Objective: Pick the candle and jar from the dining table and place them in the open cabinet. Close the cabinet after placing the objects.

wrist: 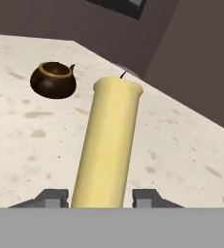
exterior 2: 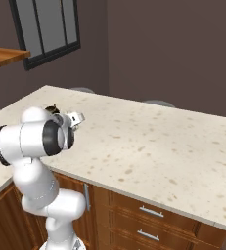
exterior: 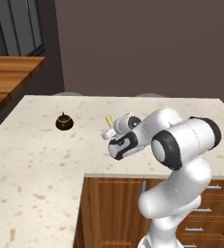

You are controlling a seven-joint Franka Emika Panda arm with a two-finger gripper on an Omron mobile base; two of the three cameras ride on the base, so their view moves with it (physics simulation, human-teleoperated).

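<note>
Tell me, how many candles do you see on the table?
1. The candle stands between the gripper fingertips, right of the jar; the arm may hide others.

A dark-framed window point(exterior 2: 46, 29) with grey panes is set in the dark wall on the left in the right base view; its lower part also appears at the top left of the left base view. A wooden counter top point(exterior: 9, 75) with a plank-like surface stands beyond the bench's far left corner. Wooden drawers with short silver handles point(exterior 2: 151, 211) sit under the bench's near edge. The rounded grey tops of two chair backs point(exterior: 150, 95) show just above the bench's far edge. The rear wall point(exterior: 142, 43) is plain dark brown-grey.
</note>
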